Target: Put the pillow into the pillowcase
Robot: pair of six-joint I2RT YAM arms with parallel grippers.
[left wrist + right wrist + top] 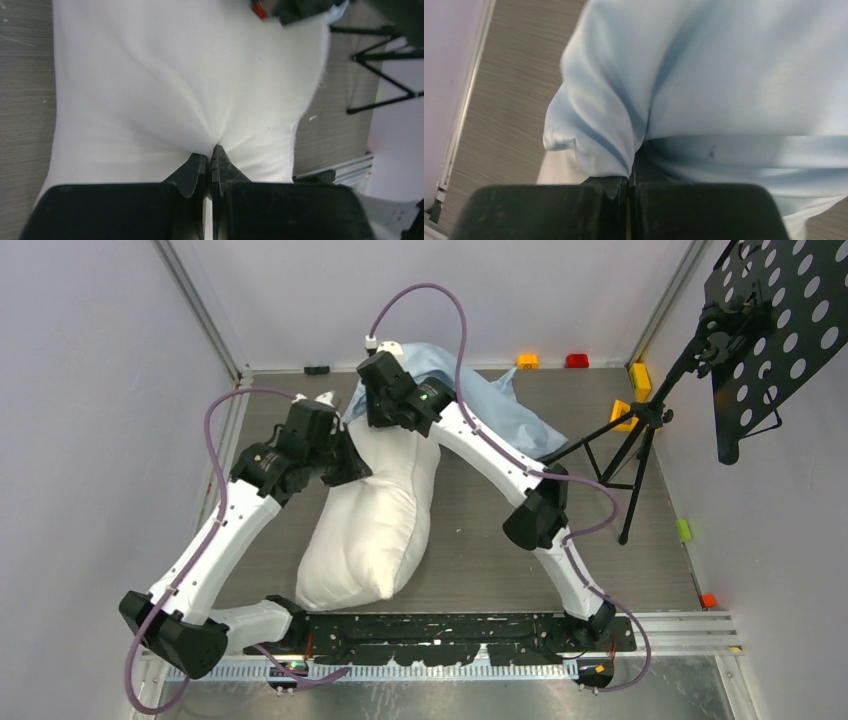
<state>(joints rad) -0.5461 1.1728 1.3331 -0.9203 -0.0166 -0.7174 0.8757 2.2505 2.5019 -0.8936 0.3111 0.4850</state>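
Observation:
The plump white pillow (375, 520) lies lengthwise on the table between the two arms, and it fills the left wrist view (175, 75). My left gripper (345, 465) (210, 152) is shut on a pinch of pillow fabric at its far left side, and the cloth puckers toward the tips. The light blue pillowcase (500, 405) lies crumpled at the pillow's far end and spreads to the right. My right gripper (380, 412) (630, 172) is shut on a fold of the pillowcase (724, 75) near its left corner. A sliver of the pillow (556, 172) shows beneath that fold.
A black tripod stand (640, 425) with a perforated black plate (780, 330) stands at the right, one leg close to the pillowcase. Small coloured blocks (577, 360) sit along the back wall and by the right edge (683, 530). Grey walls close in both sides.

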